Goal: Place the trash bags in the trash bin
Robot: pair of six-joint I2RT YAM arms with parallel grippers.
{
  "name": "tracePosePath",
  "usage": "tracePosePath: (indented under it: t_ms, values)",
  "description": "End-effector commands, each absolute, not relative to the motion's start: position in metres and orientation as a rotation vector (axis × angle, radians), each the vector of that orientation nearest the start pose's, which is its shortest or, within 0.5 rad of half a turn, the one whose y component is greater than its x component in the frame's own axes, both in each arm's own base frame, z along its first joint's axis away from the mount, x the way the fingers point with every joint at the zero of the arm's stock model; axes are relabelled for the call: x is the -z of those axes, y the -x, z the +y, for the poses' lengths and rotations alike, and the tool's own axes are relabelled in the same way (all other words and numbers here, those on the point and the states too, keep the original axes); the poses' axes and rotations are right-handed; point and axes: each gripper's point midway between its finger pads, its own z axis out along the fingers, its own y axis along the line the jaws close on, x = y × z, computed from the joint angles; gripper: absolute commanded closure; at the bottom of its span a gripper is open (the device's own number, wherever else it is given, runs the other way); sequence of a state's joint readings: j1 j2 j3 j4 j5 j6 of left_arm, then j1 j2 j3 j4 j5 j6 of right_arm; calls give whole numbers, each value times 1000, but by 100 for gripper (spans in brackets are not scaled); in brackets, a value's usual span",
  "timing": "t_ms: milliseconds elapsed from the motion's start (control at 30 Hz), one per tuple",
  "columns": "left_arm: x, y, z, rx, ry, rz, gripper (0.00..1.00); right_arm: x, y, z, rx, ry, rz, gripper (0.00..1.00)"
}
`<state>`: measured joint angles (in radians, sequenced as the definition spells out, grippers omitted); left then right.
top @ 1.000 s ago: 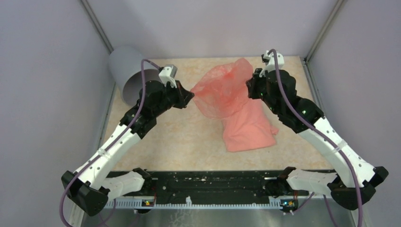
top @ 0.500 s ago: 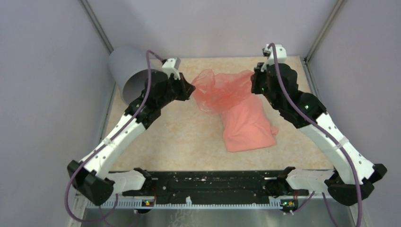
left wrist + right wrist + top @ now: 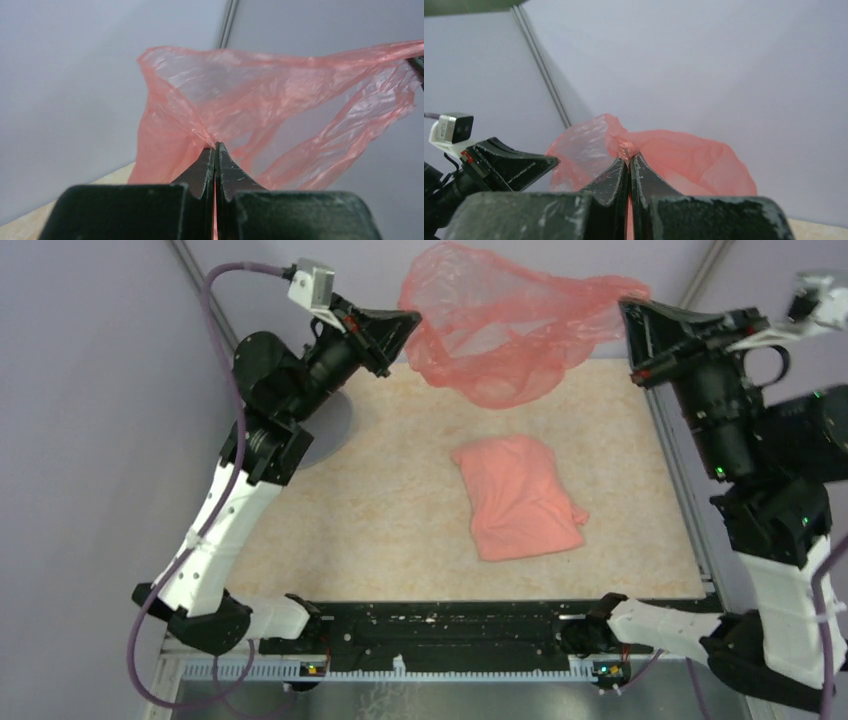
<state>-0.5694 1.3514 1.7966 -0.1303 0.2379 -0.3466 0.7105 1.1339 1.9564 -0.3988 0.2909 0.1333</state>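
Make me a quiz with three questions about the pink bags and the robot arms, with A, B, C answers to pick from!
1. Where is the folded bag?
A. Flat on the table
B. Hanging up in the air
C. Pinched by a robot arm

2. How many pink bags can you see?
A. One
B. Two
C. Four

3. What are the left fingers and the right fingers doing?
A. Standing wide open
B. Shut on nothing
C. Shut on the lifted bag

Answers:
1. A, because the folded bag lies on the tabletop with nothing gripping it.
2. B, because one bag is stretched in the air and one lies folded below.
3. C, because each wrist view shows closed fingers with pink film pinched at the tips.
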Motion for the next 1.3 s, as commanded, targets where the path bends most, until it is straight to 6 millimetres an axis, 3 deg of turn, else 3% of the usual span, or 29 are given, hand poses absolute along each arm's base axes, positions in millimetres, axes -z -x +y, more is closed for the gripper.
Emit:
tracePosePath:
  t_ms: [0, 33, 100, 167, 200, 233, 300, 333, 400, 567, 700, 1033, 1100, 1267]
  values:
    - [-515, -328, -269, 885, -353, 1363, 100, -566, -268, 168, -549, 89, 1311, 100]
    - [-485, -338, -271, 863, -343, 1430, 100, -527, -282, 178, -531, 84, 1400, 100]
    - [-414, -353, -274, 821, -319, 1590, 100, -426, -308, 200, -478, 105, 1615, 100]
    - [-345, -354, -278, 819, -319, 1743, 100, -326, -318, 213, -423, 119, 1845, 100]
    - [-319, -349, -278, 826, -314, 1801, 100, -287, -317, 217, -411, 124, 1940, 100]
    - [-300, -343, -277, 837, -309, 1844, 100, -258, -312, 219, -406, 127, 2013, 100]
    - [-278, -333, -270, 835, -301, 1881, 100, -237, -303, 217, -421, 124, 2059, 100]
    - [-269, -328, -266, 826, -299, 1892, 100, -240, -301, 214, -423, 115, 2050, 100]
    - [-272, -323, -260, 812, -301, 1886, 100, -263, -299, 206, -414, 99, 2004, 100]
    - [-294, -316, -252, 788, -307, 1853, 100, -339, -298, 182, -350, 63, 1886, 100]
    - [-315, -316, -242, 750, -287, 1826, 100, -375, -294, 159, -275, 24, 1822, 100]
    - [-355, -309, -237, 762, -281, 1751, 99, -408, -288, 145, -255, 11, 1762, 100]
    - [-360, -307, -238, 770, -290, 1740, 93, -416, -288, 143, -251, 8, 1746, 100]
    - [-372, -300, -234, 781, -295, 1713, 62, -431, -293, 136, -196, -2, 1728, 100]
